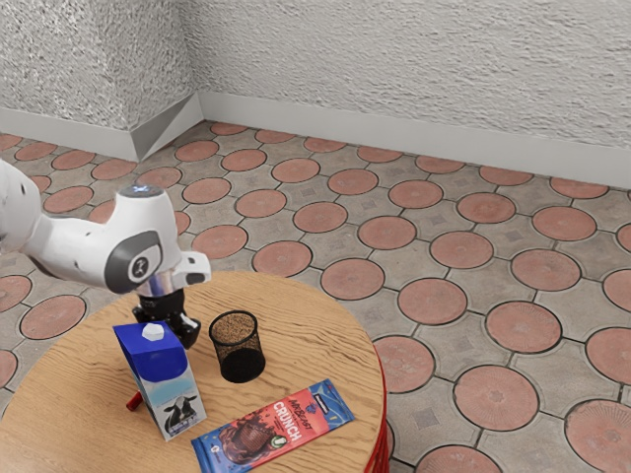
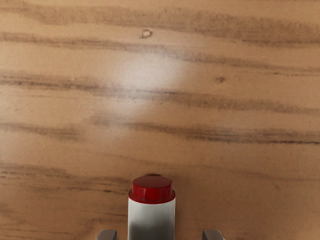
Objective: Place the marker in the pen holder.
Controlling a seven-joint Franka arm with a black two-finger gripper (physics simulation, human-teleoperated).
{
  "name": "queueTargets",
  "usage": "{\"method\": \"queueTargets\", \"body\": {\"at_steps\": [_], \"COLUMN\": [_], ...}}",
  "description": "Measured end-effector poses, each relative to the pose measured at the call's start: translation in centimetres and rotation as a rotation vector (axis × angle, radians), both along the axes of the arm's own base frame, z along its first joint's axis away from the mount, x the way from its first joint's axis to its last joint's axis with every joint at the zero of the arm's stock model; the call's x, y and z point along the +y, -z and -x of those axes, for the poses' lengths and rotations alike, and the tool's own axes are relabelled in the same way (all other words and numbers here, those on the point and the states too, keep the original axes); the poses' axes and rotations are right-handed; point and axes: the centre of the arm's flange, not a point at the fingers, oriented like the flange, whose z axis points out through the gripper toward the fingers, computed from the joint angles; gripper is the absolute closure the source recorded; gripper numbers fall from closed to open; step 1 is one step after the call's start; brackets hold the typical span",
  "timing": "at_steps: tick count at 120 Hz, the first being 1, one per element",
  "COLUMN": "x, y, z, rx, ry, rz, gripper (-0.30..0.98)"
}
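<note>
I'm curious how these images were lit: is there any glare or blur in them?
Wrist view: a soft, pale glare on the table, and the marker's white side dulls to grey; the wood grain looks crisp. Exterior view: the wrapper's big "CRUNCH" reads clearly, and the wall's rough texture looks sharp.

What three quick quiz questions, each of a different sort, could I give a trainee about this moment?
1. True or false: the marker is outside the pen holder.
2. Which lies flat on the table? A) milk carton B) chocolate bar
3. Is the gripper open or shut, and what shows it?

Key: 1. True. 2. B. 3. Open; the wrist view shows a gap between the marker and each finger.
</note>
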Motion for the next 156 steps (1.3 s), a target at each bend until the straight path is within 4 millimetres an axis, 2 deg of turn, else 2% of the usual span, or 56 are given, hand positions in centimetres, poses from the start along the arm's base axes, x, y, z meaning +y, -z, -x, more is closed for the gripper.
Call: {"method": "queueTargets", "body": {"at_steps": [20,43,60,64,72,87,91,97,102,107,116,135,156], "x": [0.1,0.6,0.7,0.7,0.8,0.3,-0.9,-4.0,-6.2,-7.3,-8.0,-10.4,-11.9], "y": [1.1,1.6,0.8,-0.4,-4.5,-15.5,-17.9,-20.8,-22.4,-23.3,-23.4,-21.5,-19.3], "z": [-0.3,-0.3,-0.5,-0.7,-1.1,-1.5,-1.4,-1.5,-1.6,-1.5,-1.6,-2.8,-4.3], "rx": [-0.006,-0.011,-0.031,-0.054,-0.125,-0.322,-0.366,-0.421,-0.452,-0.47,-0.474,-0.439,-0.402], "ry": [-0.011,-0.036,-0.044,-0.044,-0.042,-0.024,0.0,0.061,0.102,0.123,0.137,0.167,0.177], "rz": [-0.001,0.002,-0.004,-0.009,-0.021,-0.047,-0.049,-0.04,-0.034,-0.03,-0.027,-0.008,0.008], "gripper": [0.53,0.66,0.72,0.73,0.75,0.77,0.77,0.78,0.78,0.78,0.78,0.79,0.77]}}
